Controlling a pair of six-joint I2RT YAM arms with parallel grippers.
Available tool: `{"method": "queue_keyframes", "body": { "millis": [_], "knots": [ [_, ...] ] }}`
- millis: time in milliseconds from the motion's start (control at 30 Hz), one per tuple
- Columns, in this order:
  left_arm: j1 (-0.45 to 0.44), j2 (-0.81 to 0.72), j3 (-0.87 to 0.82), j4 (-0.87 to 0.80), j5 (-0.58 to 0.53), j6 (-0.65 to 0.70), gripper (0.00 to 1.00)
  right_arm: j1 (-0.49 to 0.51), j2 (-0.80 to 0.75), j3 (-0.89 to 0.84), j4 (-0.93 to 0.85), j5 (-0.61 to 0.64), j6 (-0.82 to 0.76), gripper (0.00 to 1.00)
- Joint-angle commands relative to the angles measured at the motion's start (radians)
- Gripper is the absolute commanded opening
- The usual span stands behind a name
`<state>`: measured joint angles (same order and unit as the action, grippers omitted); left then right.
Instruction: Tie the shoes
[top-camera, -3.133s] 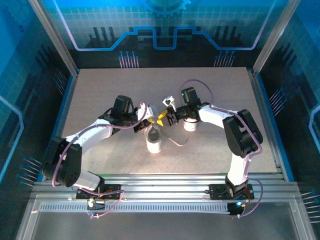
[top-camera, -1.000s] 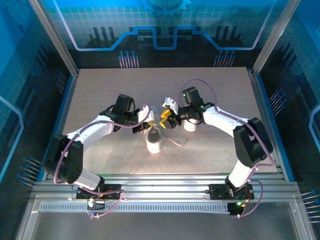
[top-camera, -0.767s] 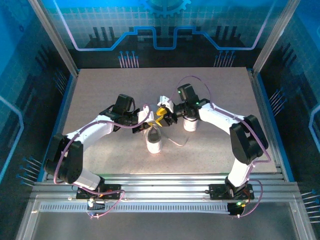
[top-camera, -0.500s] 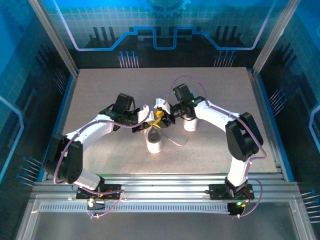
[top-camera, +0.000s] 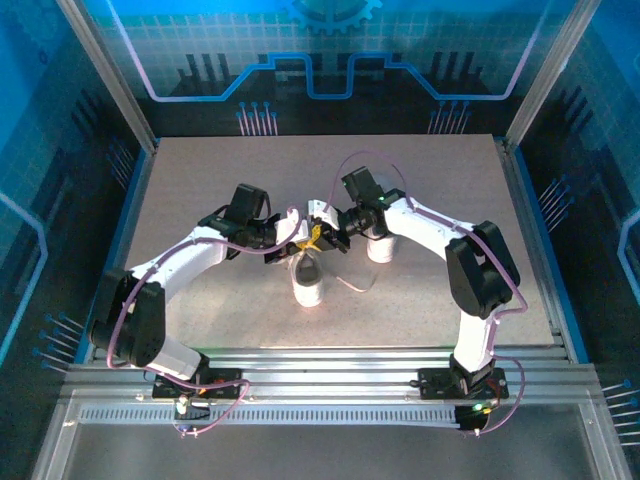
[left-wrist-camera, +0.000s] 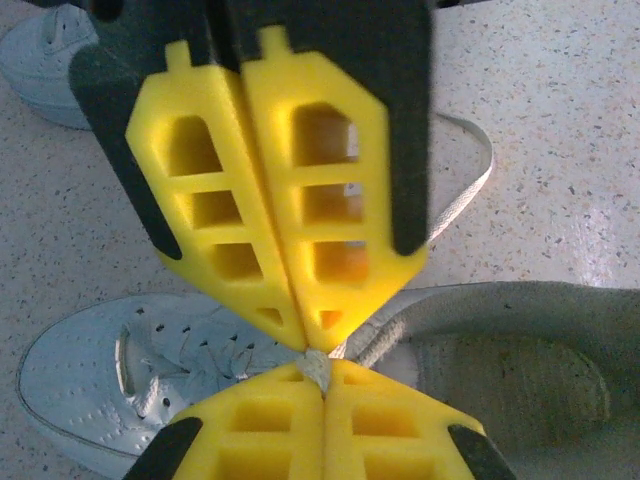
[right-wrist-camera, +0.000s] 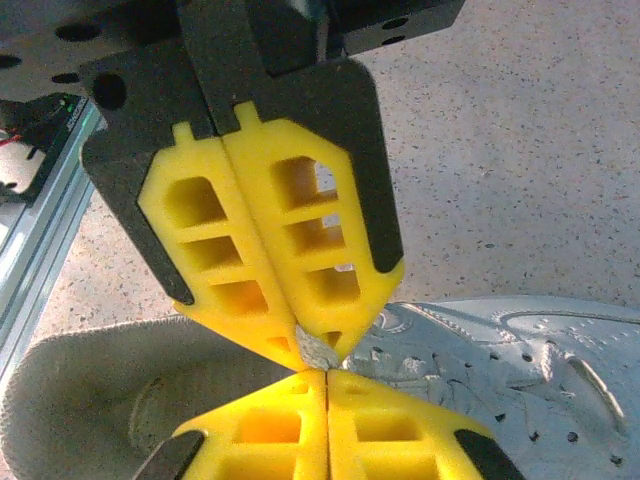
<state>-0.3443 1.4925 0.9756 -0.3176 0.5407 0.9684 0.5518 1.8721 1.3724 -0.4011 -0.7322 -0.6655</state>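
Shoe lace (left-wrist-camera: 316, 368), left fingers (left-wrist-camera: 190, 185), right fingers (right-wrist-camera: 200, 262) pinching

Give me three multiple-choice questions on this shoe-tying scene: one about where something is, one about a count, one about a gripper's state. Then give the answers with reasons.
1. Where do the left gripper and right gripper meet?
A) over the white low-top sneaker nearer the arms
B) above the metal rail
C) beside the right arm's base

2. How many white sneakers lie on the speckled table?
A) one
B) two
C) three

3. How does the right gripper stand?
A) wide open
B) shut on nothing
C) shut on a pale lace

Answers:
1. A: their yellow fingertips touch tip to tip above that sneaker.
2. B: one lies under the grippers, and the other sneaker lies under the right arm.
3. C: its fingers press together with a bit of lace pinched at the tip.
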Motion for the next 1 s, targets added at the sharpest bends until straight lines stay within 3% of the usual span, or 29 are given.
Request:
{"method": "queue_keyframes", "body": {
  "millis": [0, 200, 633, 800, 967],
  "knots": [
    [-0.005, 0.015, 0.029, -0.023, 0.056, 0.018, 0.00, 0.014, -0.016, -0.019, 0.033, -0.003, 0.022, 0.02],
    [-0.005, 0.023, 0.031, -0.021, 0.042, -0.004, 0.00, 0.013, -0.067, -0.102, 0.124, 0.042, 0.084, 0.00],
    [-0.005, 0.013, 0.003, 0.032, 0.030, -0.044, 0.14, 0.007, -0.169, -0.254, 0.303, 0.120, 0.191, 0.00],
    [-0.005, 0.009, 0.001, 0.030, 0.034, -0.042, 0.11, 0.006, -0.175, -0.262, 0.317, 0.116, 0.201, 0.00],
    [-0.005, 0.008, 0.002, 0.023, 0.035, -0.036, 0.02, 0.006, -0.165, -0.246, 0.303, 0.082, 0.178, 0.25]
  ]
}}
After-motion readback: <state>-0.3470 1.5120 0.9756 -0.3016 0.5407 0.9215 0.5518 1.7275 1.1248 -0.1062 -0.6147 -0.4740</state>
